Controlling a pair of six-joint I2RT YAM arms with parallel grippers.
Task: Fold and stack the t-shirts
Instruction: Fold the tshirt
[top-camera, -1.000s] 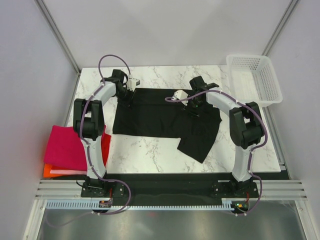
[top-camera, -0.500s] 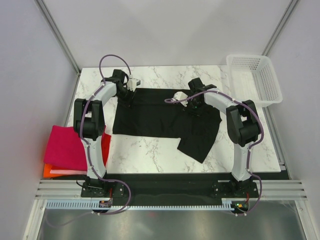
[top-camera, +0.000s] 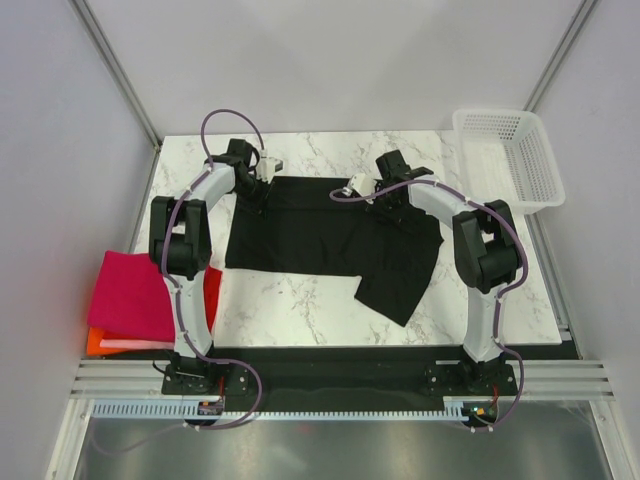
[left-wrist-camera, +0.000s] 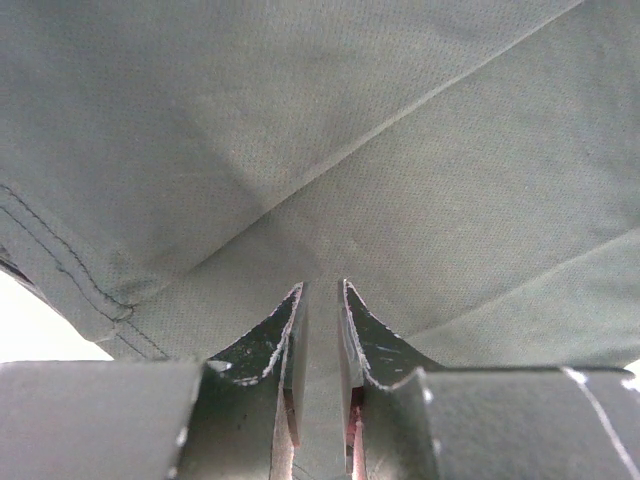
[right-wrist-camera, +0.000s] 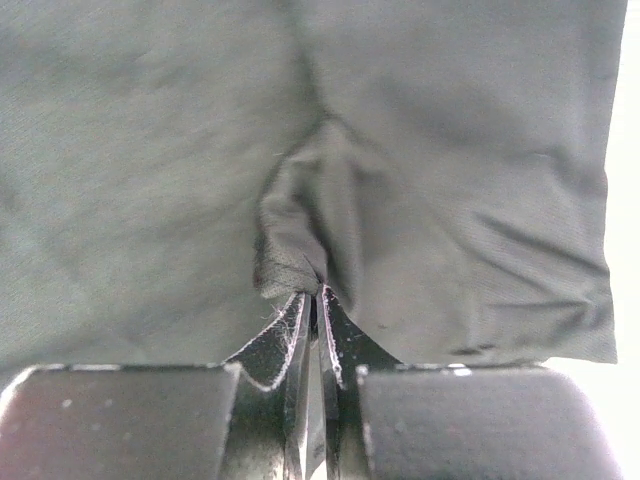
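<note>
The black t-shirt (top-camera: 320, 235) lies spread on the marble table, with one part hanging toward the front right. My left gripper (top-camera: 256, 192) is down on its back left corner. In the left wrist view its jaws (left-wrist-camera: 322, 290) stand narrowly apart with dark cloth (left-wrist-camera: 330, 130) filling the gap. My right gripper (top-camera: 385, 207) presses on the shirt's back right part. Its jaws (right-wrist-camera: 318, 295) are shut on a bunched pinch of the cloth (right-wrist-camera: 290, 240). Folded t-shirts are stacked at the left edge: magenta-pink (top-camera: 130, 290) on top, red (top-camera: 212, 290) and orange (top-camera: 93, 342) below.
A white mesh basket (top-camera: 510, 155) stands at the back right corner of the table (top-camera: 300, 310). Grey walls close in the left, back and right sides. The arm bases sit on the black rail at the near edge.
My right gripper has closed, pinching up a small fold of the black t-shirt, and shifted slightly toward the back. The left gripper and the shirt's outline have stayed put.
</note>
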